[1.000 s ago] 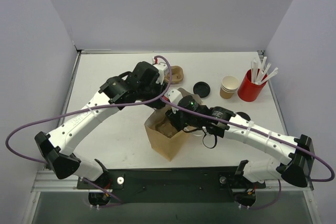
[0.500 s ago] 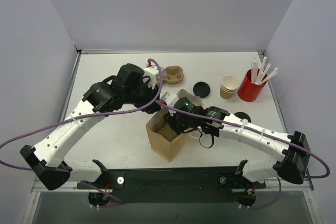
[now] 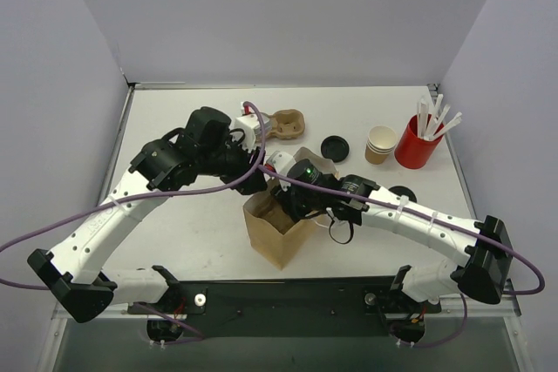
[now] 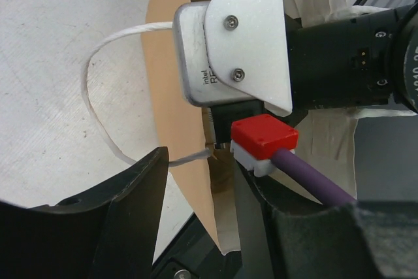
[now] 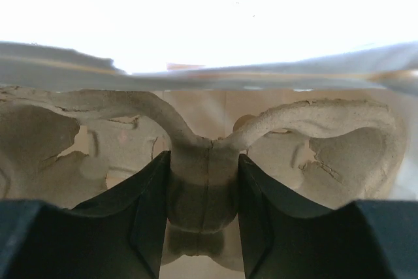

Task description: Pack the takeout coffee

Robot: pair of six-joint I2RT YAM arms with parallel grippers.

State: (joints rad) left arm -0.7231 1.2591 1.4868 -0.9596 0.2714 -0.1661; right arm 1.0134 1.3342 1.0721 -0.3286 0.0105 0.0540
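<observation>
The brown paper bag [image 3: 277, 234] stands open in front of the arms. My right gripper [image 5: 204, 191] is down inside it, shut on the centre grip of a grey pulp cup carrier [image 5: 313, 122]. My left gripper [image 4: 199, 207] is open at the bag's far-left rim, and the bag wall [image 4: 176, 96] passes between its fingers with a gap on each side. The bag's white string handle [image 4: 98, 50] loops over the table. The takeout coffee is not clearly in view. A dark round shape [image 3: 403, 192] peeks from behind the right forearm, and I cannot tell what it is.
A second pulp carrier [image 3: 288, 122] lies behind the bag. To the right of it are a loose black lid [image 3: 335, 147], a stack of tan cups [image 3: 380, 144] and a red cup of white sticks [image 3: 418, 141]. Purple cables loop round both arms.
The left arm has drawn back to the left and its jaws have widened around the bag's rim. The right wrist has stayed in place over the bag, still gripping the carrier.
</observation>
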